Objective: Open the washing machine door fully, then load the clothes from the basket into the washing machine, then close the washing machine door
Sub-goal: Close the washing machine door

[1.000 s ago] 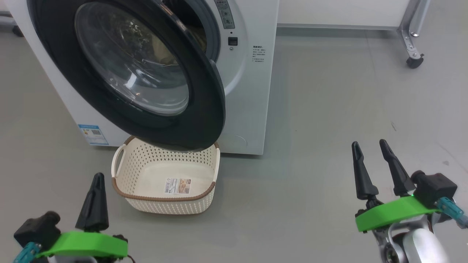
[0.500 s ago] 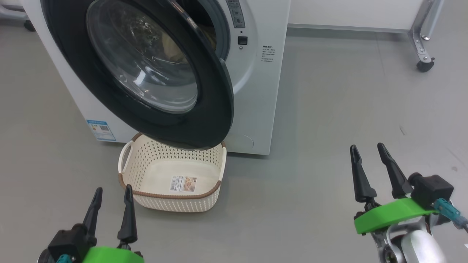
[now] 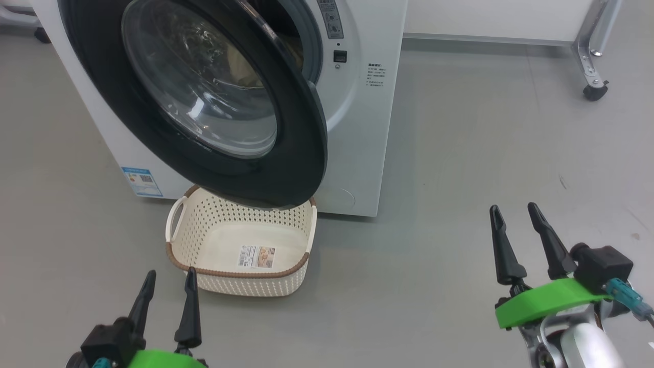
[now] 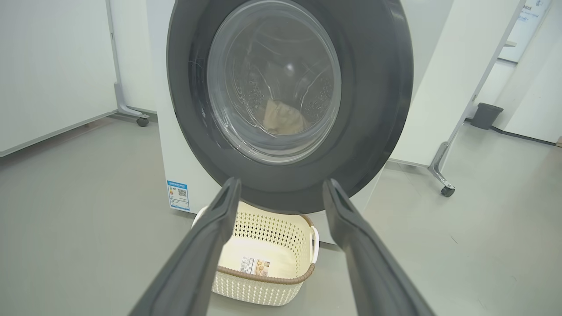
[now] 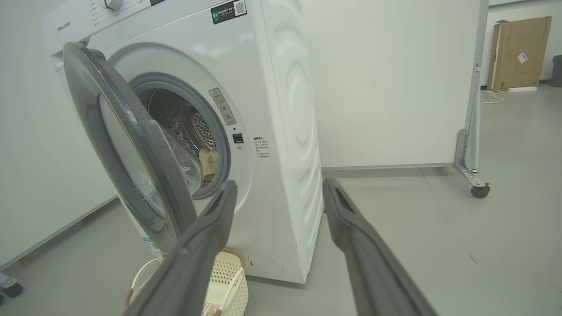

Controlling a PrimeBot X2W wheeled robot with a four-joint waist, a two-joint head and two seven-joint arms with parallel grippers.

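- The basket (image 3: 245, 286) sits on the floor (image 3: 460, 153) right in front of the washing machine (image 3: 357, 128). It has nothing in it but a sticker (image 3: 258, 255) on its bottom.
- The clothes (image 5: 210, 164) show as a pale yellow lump inside the drum. They can also be seen through the glass in the left wrist view.
- So the loading looks done, and the step in hand is likely the last one: closing the door.
- The washing machine door (image 3: 204, 87) stands partly open. It swings out toward the robot, and its bottom edge hangs over the back of the basket.
- The left gripper (image 3: 170, 273) is wide open and holds nothing. It is low down, near the front left corner of the basket. It points at the front of the door but does not touch it.
- The right gripper (image 3: 512, 207) is wide open too, and holds nothing. It is well apart from the door, off to the right over bare floor.
- The next move probably calls for one gripper to reach the black ring near the door's free edge. That edge is the one on the right in the head view.
- Then it should push the door back flat against the machine until it clicks.
- The left gripper looks better placed, since it already faces the door.
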